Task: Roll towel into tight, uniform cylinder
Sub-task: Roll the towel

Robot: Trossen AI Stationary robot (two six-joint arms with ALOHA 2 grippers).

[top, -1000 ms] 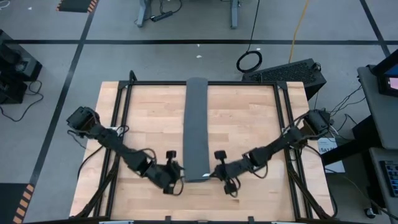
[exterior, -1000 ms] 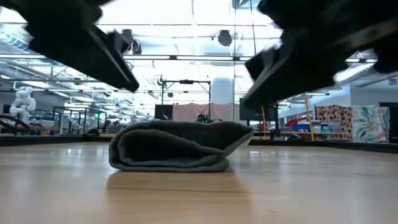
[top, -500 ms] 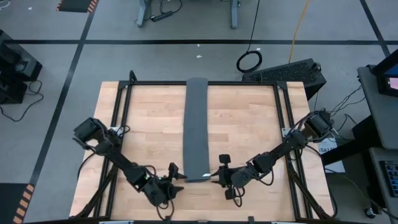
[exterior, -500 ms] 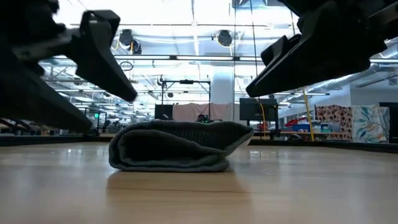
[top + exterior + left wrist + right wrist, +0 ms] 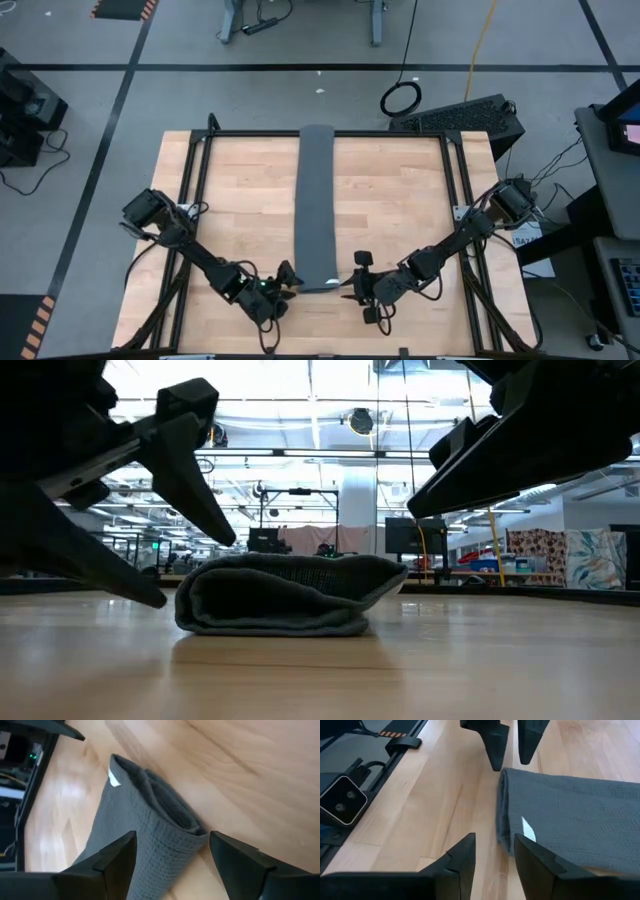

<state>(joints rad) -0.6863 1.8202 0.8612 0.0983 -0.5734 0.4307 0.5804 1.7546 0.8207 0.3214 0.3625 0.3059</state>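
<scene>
Flanking the folded towel's point(image 5: 315, 205) near end, both empty: left pincer point(image 5: 287, 285) wide, right pincer point(image 5: 349, 288) part-open.

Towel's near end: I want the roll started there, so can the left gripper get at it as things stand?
Probably yes. The left gripper sits open right beside the towel's near end; the right gripper flanks the other side, not blocking.

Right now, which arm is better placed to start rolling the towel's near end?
Left, slightly: the left gripper is open with the towel end beside its fingers. The right gripper sits beside that end, gap narrower.
</scene>
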